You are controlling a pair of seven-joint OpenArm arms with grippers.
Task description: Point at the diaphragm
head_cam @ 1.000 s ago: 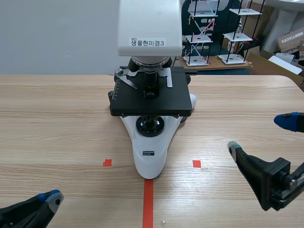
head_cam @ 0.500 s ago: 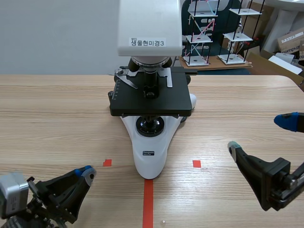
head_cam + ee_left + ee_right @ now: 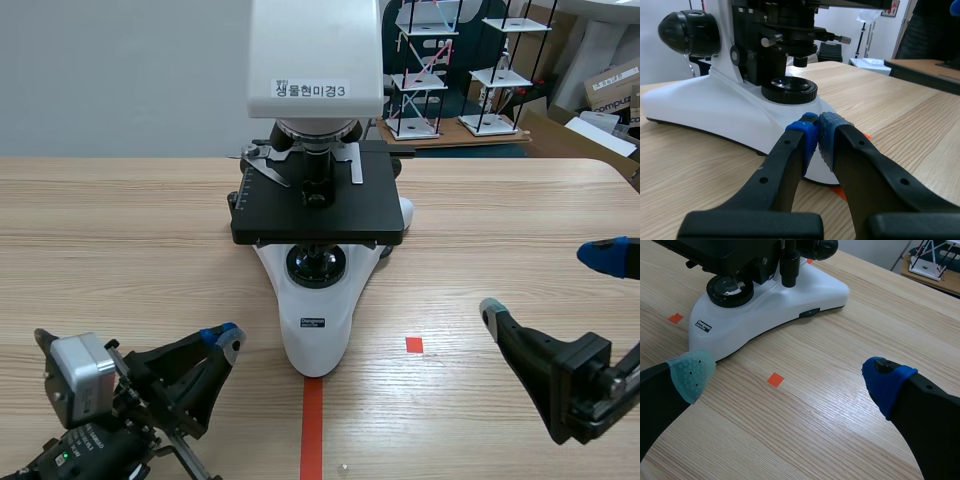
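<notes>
The left hand [image 3: 818, 134] is hovering low over the counter [image 3: 120, 250], fingers pinched together on nothing, tips just beside the microscope [image 3: 316, 315]; the diaphragm [image 3: 796, 46] is sitting under the black stage [image 3: 318, 215], above the lamp lens [image 3: 789, 90]; the right hand [image 3: 789, 377] is gaping wide, off to the side.

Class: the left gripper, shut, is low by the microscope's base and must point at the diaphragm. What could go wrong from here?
1. The left gripper is close to the white base; a push forward could bump and shift it.
2. The diaphragm sits under the stage, just above the lamp lens; the gripper may seem to point at the lens instead.
</notes>
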